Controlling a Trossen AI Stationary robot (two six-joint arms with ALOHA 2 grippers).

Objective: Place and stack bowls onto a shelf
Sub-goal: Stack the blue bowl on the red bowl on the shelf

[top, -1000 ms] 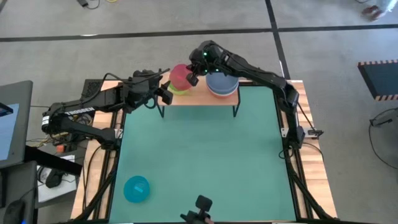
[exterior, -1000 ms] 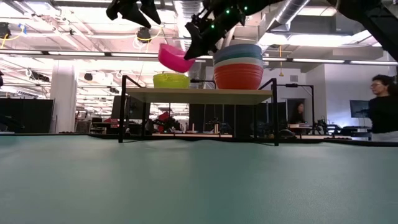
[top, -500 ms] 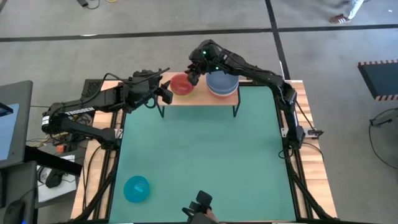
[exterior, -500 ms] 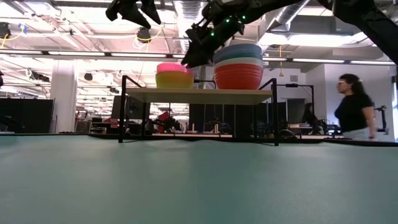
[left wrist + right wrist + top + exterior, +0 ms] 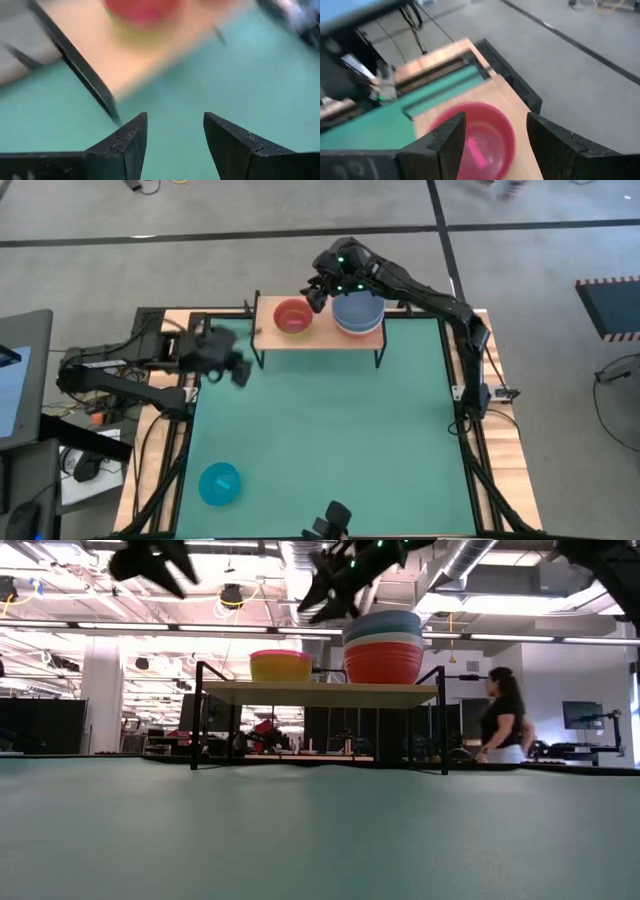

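The right gripper's (image 5: 492,145) fingers stand apart and empty above the pink bowl (image 5: 292,316), which one second ago hung tilted in their grasp and now sits level, nested in the yellow bowl (image 5: 278,668) at the left end of the shelf (image 5: 318,337). In the high view the right gripper (image 5: 318,293) has lifted clear, between that pair and the taller stack (image 5: 383,648) of red, white, teal and pale blue bowls at the shelf's right end. The left gripper (image 5: 172,137) also shows its fingers spread with nothing between them; it has withdrawn from beside the shelf's left edge and now hangs over the green mat (image 5: 330,430), near the bench's left side (image 5: 232,368). Judgement: the placement is complete and the release clean, as the pink bowl rests square in the yellow. One cyan bowl (image 5: 219,483) remains on the mat at the near left corner, well apart from the shelf; the left arm's retreat suggests it is the likely next pick. A person (image 5: 502,718) passes in the room behind.
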